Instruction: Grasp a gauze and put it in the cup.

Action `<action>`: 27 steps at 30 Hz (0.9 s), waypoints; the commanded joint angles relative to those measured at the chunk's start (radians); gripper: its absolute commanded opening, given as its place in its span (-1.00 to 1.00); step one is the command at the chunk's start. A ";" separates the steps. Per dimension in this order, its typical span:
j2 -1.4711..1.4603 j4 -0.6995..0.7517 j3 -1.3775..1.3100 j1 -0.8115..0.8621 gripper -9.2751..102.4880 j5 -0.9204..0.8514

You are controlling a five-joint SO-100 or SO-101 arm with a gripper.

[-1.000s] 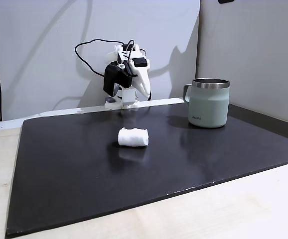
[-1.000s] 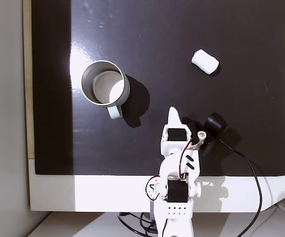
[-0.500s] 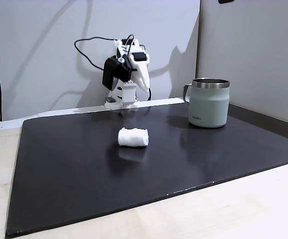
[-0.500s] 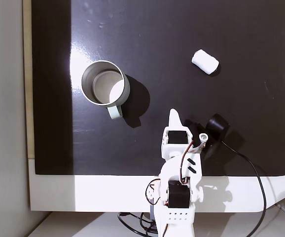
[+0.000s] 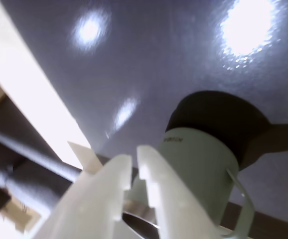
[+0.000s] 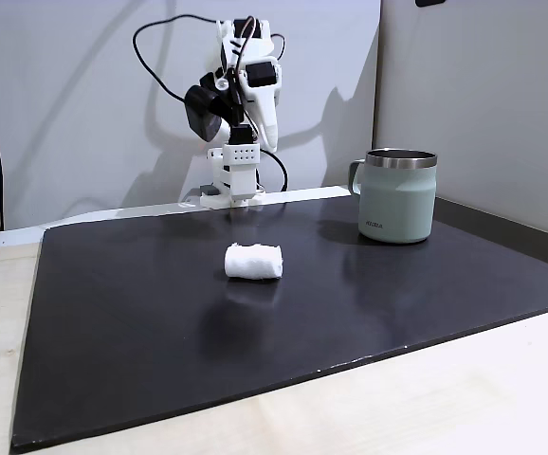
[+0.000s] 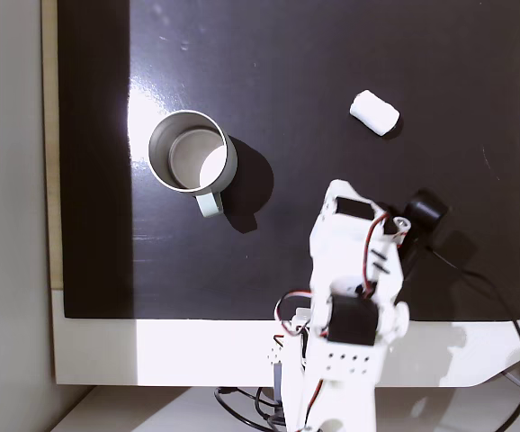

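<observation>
The gauze (image 6: 253,261) is a small white roll lying on its side on the black mat, also seen from above (image 7: 373,112). The sage-green cup (image 6: 397,196) stands upright to the right in this fixed view, and its inside looks empty from above (image 7: 192,151). In the wrist view the cup (image 5: 199,167) fills the lower middle, just beyond the fingertips. My gripper (image 6: 268,145) hangs over the mat, well in from its back edge, tilted, short of the gauze. Its white fingers (image 5: 156,179) stand almost together, shut on nothing.
The black mat (image 6: 160,322) lies on a pale wooden table (image 6: 464,389). The arm's base (image 7: 332,369) sits at the mat's back edge, with a black cable (image 7: 503,315) trailing off. A wall rises behind the arm and beside the cup.
The arm has unfolded and risen from its low crouch. The gripper now hangs higher, tilted. Gauze and cup have not moved.
</observation>
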 commanded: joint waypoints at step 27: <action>-1.092 0.664 -1.249 0.086 -0.27 0.118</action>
